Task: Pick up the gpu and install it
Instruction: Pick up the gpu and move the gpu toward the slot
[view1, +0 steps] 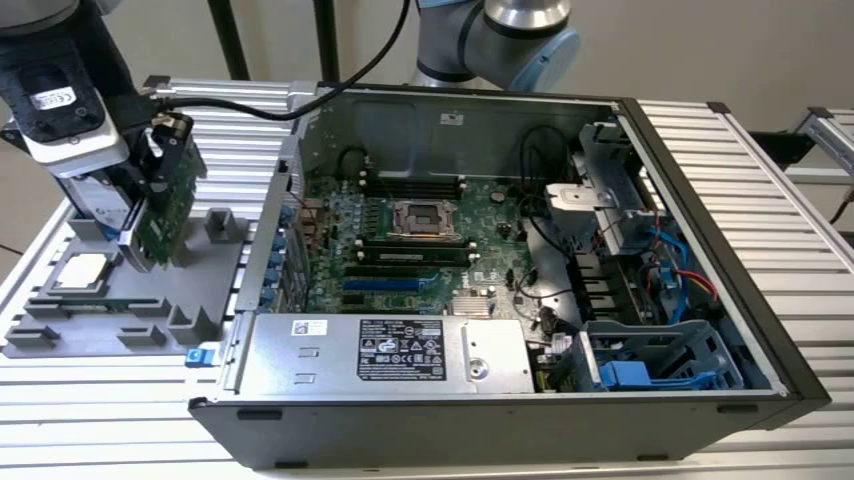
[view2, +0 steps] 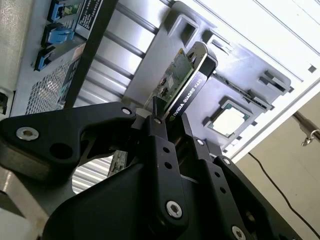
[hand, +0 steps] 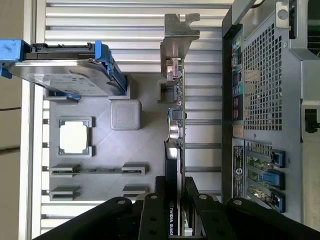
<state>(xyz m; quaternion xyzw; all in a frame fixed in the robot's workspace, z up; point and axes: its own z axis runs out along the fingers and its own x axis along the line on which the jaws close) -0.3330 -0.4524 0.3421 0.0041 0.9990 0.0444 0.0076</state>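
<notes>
- Gripper (view1: 156, 165) clamped shut on gpu (view1: 163, 218); fingers (view2: 160, 150) pinch the card's black cooler edge
- gpu upright, edge-on, over grey tray (view1: 134, 312), outside open computer case (view1: 534, 250), on the exterior view's left
- cannot tell if its lower edge touches tray
- hard drive (hand: 60, 75) and CPU chip (hand: 75, 137) on tray nearby

Ribbed aluminium table (view1: 747, 180), beige wall (view1: 694, 50)

A robotics lab: opened computer case (view1: 467, 432) and grey parts fixture (view1: 96, 322) on slatted aluminium bench (view1: 747, 160).
</notes>
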